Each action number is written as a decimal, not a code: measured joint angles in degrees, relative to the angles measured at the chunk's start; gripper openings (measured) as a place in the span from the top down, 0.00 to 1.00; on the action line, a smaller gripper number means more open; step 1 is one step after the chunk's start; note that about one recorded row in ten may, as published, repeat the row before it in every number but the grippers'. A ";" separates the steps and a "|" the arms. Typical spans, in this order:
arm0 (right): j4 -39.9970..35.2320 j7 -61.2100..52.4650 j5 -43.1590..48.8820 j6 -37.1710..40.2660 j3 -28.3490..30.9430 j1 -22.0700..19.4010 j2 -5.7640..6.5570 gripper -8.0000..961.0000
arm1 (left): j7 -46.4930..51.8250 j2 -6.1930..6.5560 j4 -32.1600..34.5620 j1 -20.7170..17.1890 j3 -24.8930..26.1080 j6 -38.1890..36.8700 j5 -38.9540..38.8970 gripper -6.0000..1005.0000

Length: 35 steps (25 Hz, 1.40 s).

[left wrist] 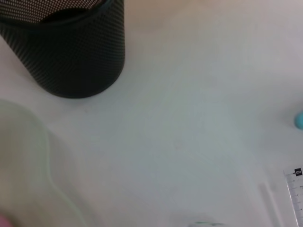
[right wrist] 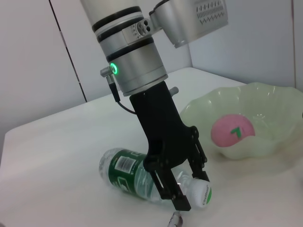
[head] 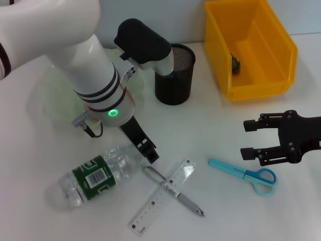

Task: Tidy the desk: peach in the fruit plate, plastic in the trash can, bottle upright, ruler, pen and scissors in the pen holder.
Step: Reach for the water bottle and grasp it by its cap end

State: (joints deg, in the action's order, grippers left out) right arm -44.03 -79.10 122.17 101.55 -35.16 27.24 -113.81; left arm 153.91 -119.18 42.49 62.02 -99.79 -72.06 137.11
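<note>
A clear bottle (head: 95, 173) with a green label lies on its side on the table; it also shows in the right wrist view (right wrist: 130, 172). My left gripper (head: 149, 152) is low at its cap end, and its open fingers (right wrist: 173, 191) stand on either side of the neck by the white cap (right wrist: 202, 194). A pink peach (right wrist: 232, 135) lies in the pale green fruit plate (right wrist: 265, 97). A clear ruler (head: 163, 197) lies across a pen (head: 186, 203). Blue scissors (head: 246, 174) lie just below my open, empty right gripper (head: 246, 139). The black mesh pen holder (head: 174, 74) stands behind.
A yellow bin (head: 271, 47) stands at the back right with a small dark object (head: 234, 63) inside. The fruit plate (head: 47, 98) sits behind my left arm. The left wrist view shows the pen holder (left wrist: 71, 52) and the ruler's end (left wrist: 296, 189).
</note>
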 joint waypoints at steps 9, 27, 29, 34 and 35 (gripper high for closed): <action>-0.15 0.00 0.00 -0.12 0.00 0.00 0.00 0.18 | -0.02 0.00 -0.04 -0.29 -0.26 0.75 0.39 0.40; -0.18 0.00 0.00 -0.31 0.01 0.01 0.00 0.18 | -0.63 0.00 -0.05 -0.25 -0.23 1.22 0.21 0.46; -0.18 0.03 0.00 -0.31 0.07 0.00 0.00 0.18 | -0.50 0.00 -0.05 -0.25 -0.36 1.24 0.39 0.46; -0.18 0.04 0.00 -0.30 0.27 0.01 0.00 0.18 | -0.14 0.00 0.09 -0.26 -0.61 1.24 0.49 0.49; -0.18 0.04 0.00 -0.30 0.27 0.01 0.00 0.18 | -0.12 0.00 0.25 -0.26 -0.55 1.21 0.50 0.51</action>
State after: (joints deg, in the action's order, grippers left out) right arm -44.21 -79.06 122.17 101.25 -34.89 27.25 -113.81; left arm 153.79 -119.18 42.74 61.76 -100.34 -70.86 137.61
